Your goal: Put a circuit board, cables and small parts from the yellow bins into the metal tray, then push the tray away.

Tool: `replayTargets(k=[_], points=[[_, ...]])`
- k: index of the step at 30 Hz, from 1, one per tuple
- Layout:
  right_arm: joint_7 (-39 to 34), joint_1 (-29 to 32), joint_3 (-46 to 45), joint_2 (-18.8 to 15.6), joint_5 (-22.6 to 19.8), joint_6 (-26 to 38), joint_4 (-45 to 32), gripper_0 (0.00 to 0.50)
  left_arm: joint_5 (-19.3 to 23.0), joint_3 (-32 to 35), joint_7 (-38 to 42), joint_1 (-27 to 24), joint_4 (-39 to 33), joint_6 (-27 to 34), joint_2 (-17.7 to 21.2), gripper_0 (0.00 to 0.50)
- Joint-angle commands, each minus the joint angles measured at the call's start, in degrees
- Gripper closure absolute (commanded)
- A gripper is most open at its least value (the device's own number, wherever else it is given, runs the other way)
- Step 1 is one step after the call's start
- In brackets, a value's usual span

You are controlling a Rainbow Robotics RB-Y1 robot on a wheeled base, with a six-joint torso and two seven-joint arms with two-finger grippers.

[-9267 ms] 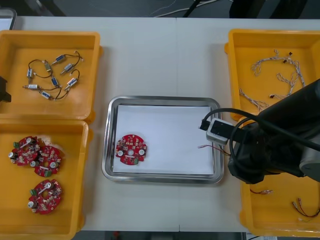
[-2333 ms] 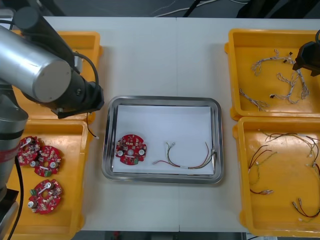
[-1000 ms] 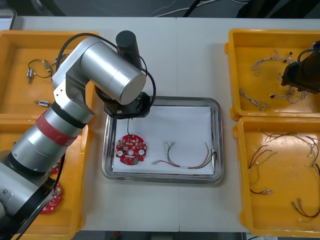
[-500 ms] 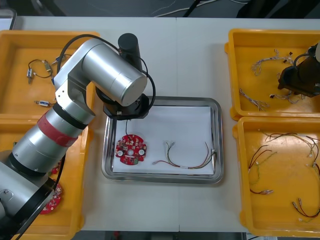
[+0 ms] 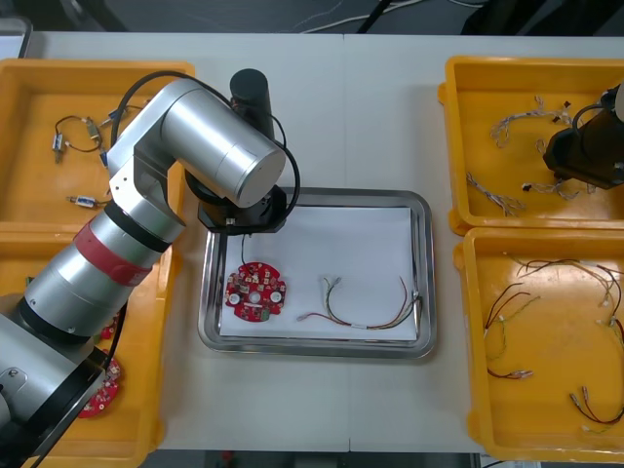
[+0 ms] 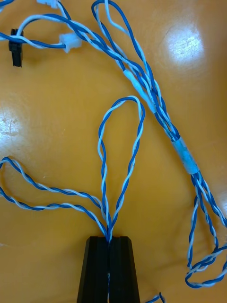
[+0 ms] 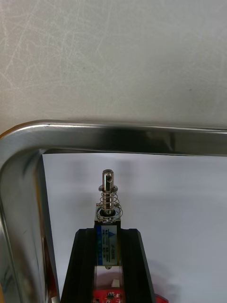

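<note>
- Tray (image 5: pixel 314 348): board (image 5: pixel 256 291) at its left, red-yellow cable (image 5: pixel 366 314) beside it.
- Left gripper (image 7: pixel 109 235) above tray's far-left corner, clamped on a small metal part (image 7: pixel 109 191), spring end poking past the fingertips.
- Right gripper (image 6: pixel 109 242) in far right bin (image 5: pixel 526 66), fingers pinched on twisted blue-white cable (image 6: pixel 109 220).

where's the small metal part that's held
The left wrist view shows the small metal part gripped in the left hand over the metal tray's far left corner, beyond the circuit board.
</note>
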Motion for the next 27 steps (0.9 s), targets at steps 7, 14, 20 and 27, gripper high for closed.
replayTargets(k=[7,14,20,27], points=[[2.5,-1.3,0.1,-1.0,0.7,4.2,-6.8,0.5,-0.3,-0.9,-3.6,-0.1,0.4,-1.5,-1.2,0.5],[3.2,-1.3,-2.3,-2.5,0.2,12.3,-13.7,0.5,-0.5,-0.9,-3.7,0.0,0.4,-1.6,-1.1,0.5],[3.7,-1.3,-4.5,-3.2,-0.2,18.9,-18.6,0.5,-0.4,-0.9,-3.8,0.1,0.3,-1.7,-1.1,0.118],[3.7,-1.3,-6.4,-4.0,-0.8,27.6,-26.0,0.5,-0.3,-0.7,-3.8,0.0,0.1,-1.6,-1.1,0.0]])
